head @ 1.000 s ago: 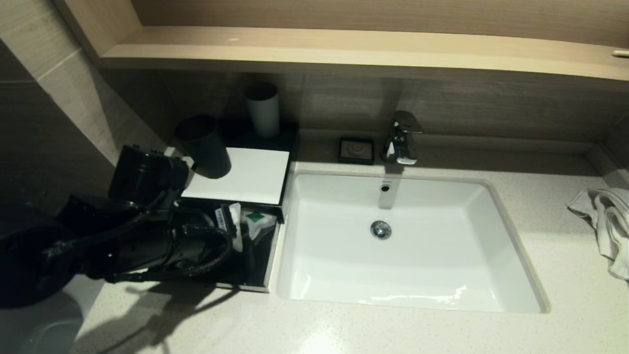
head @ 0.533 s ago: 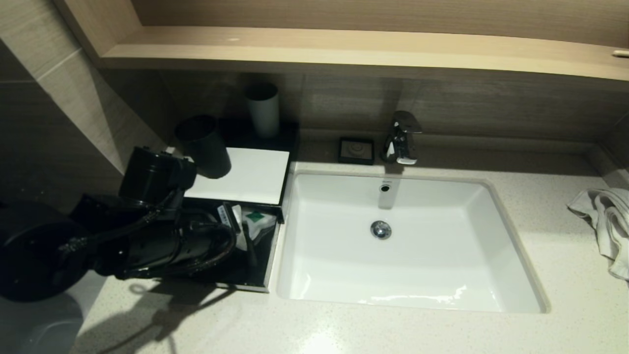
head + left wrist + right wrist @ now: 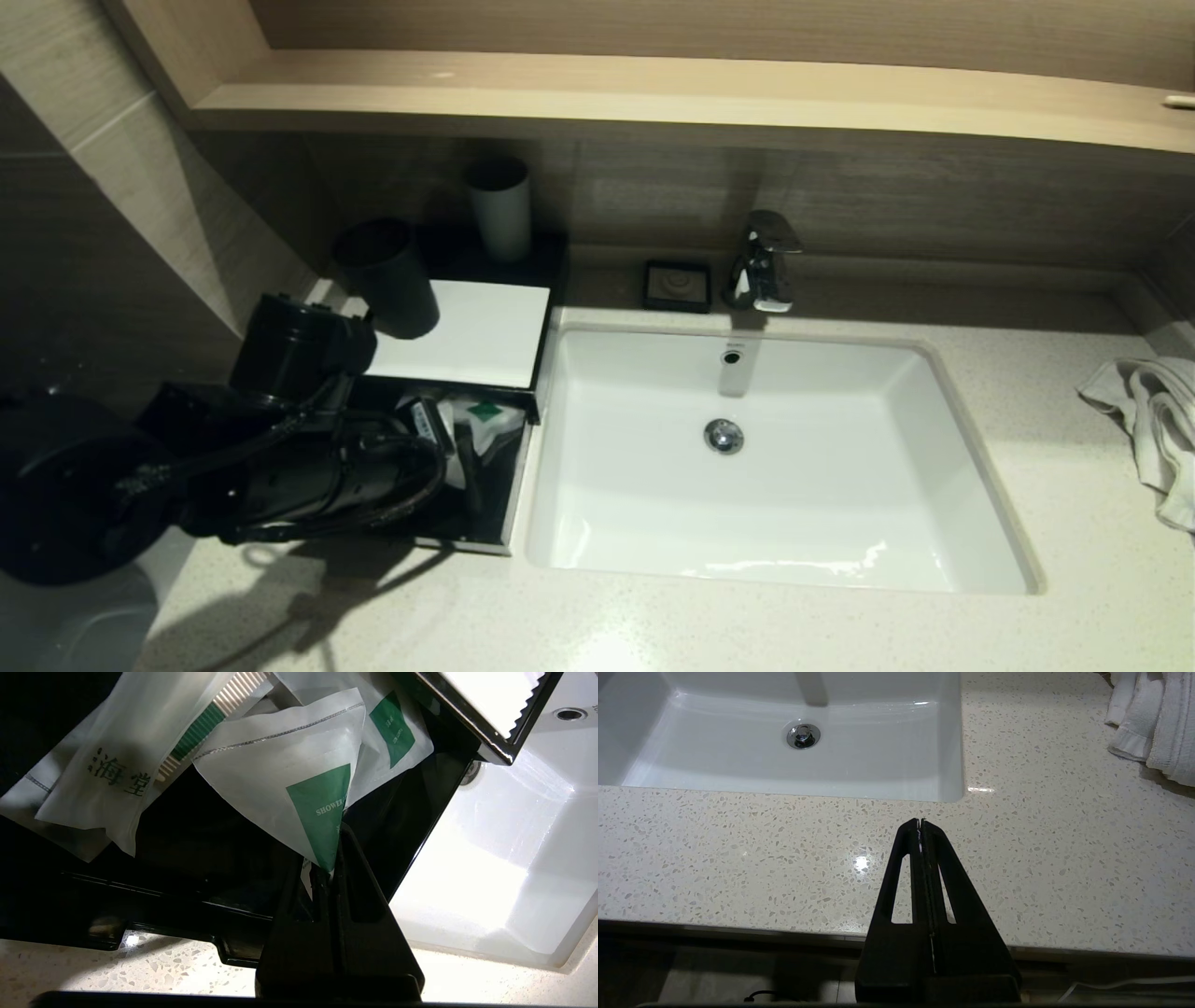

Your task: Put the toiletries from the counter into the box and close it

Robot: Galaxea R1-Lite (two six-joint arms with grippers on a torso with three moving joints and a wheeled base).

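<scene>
Left wrist view shows my left gripper (image 3: pixel 332 858) pinching a sachet (image 3: pixel 299 779) over the open box (image 3: pixel 140 891); I should let go low inside.

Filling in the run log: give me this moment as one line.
left end effector: shut on shower sachet over open drawer | right end effector: shut, parked above counter | box: not closed

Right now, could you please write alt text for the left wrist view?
The left gripper, shut, pinches the corner of a white sachet with a green label over the open black drawer, where more sachets lie. The white sink is beside it.
</scene>
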